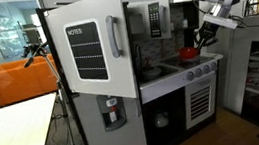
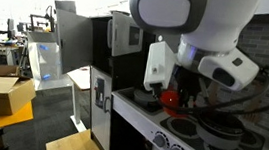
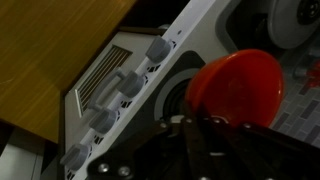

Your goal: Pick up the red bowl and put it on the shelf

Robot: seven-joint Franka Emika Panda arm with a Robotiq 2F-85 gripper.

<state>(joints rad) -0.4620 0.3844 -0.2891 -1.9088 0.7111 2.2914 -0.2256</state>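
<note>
Red and glossy, the bowl (image 3: 240,85) hangs tilted above the stove end of the worktop (image 1: 173,70), near its back edge. The gripper (image 3: 197,128) is dark and blurred in the wrist view, yet its jaws look clamped on the bowl's rim. The arm (image 2: 195,26) hides part of the bowl in an exterior view.

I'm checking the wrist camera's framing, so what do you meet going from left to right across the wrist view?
wooden floor → row of stove knobs → red bowl
</note>
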